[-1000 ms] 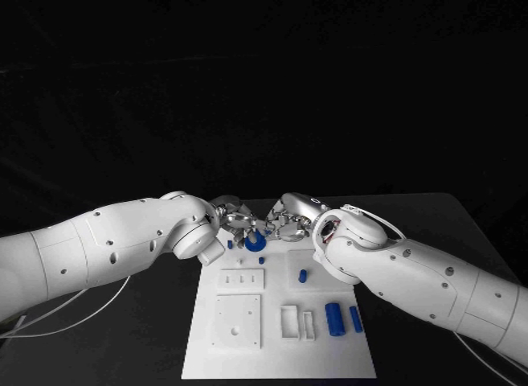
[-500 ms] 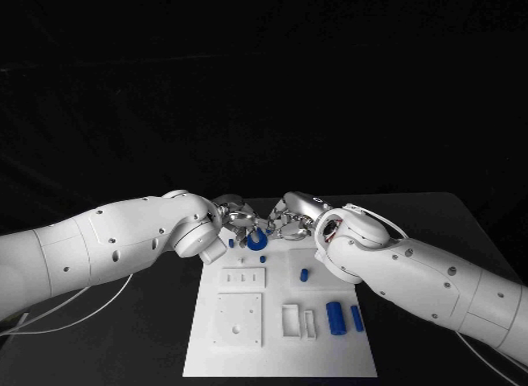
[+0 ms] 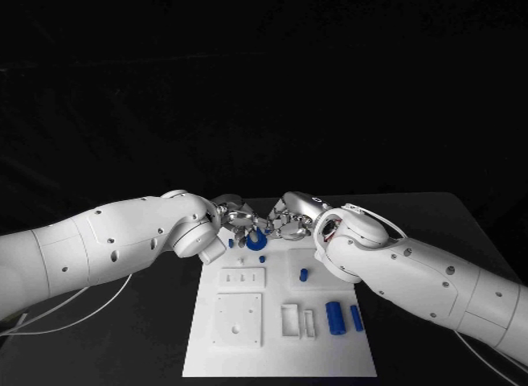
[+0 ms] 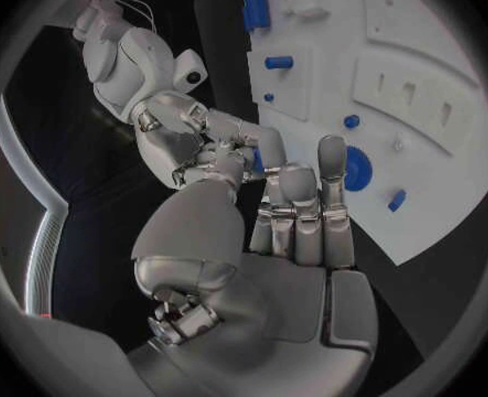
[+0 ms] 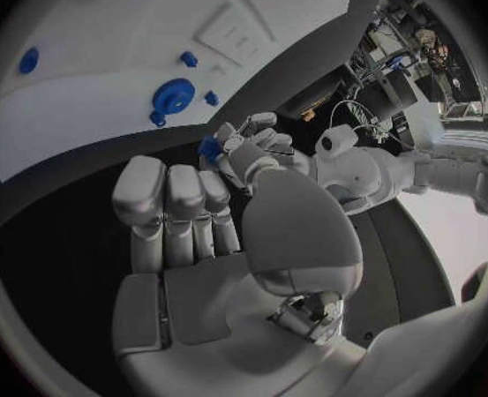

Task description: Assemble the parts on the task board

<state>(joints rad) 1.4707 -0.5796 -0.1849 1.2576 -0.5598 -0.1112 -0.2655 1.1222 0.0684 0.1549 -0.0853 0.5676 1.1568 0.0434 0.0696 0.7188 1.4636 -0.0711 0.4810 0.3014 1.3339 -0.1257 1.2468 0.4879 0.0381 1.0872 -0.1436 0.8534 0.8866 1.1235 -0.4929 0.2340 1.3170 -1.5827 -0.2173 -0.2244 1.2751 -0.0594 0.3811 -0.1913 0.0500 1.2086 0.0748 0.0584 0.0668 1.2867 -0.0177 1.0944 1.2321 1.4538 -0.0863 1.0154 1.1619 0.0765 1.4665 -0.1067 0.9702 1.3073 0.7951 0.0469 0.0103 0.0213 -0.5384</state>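
Head view, left hand: the silver many-fingered left hand [image 3: 232,214] sits at the far end of the board, around 12 o'clock from the board's middle, fingertips right up against the other hand's. Looks like a small blue bit between them, but I can't tell from here who's actually pinching it.
Head view, right hand: the silver many-fingered right hand [image 3: 289,219] comes in from about 1 o'clock, fingers curled toward the left hand.
Head view, board: the white rectangular task board [image 3: 324,354] runs lengthwise down the black table [image 3: 431,221]. A round blue disc part [image 3: 255,242] lies on the board's far end just under the two hands, with a small blue peg [image 3: 230,241] at its 9 o'clock. A short blue stub [image 3: 303,275] stands mid-board. Two blue cylinders, a thick one [image 3: 336,314] and a thinner one [image 3: 355,318], lie side by side at roughly 4 o'clock.
Left wrist view, left hand: fingers [image 4: 299,203] held bent and close together, thumb out to the side; the right hand [image 4: 199,141] meets its fingertips, with a sliver of blue [image 4: 258,161] where they touch. The disc part [image 4: 356,168] is flat on the board just beyond.
Right wrist view, right hand: fingers [image 5: 177,207] curled and side by side; the left hand [image 5: 249,146] pinches a small blue piece [image 5: 208,146] at its tips. The disc part [image 5: 173,97] lies on the board nearby.
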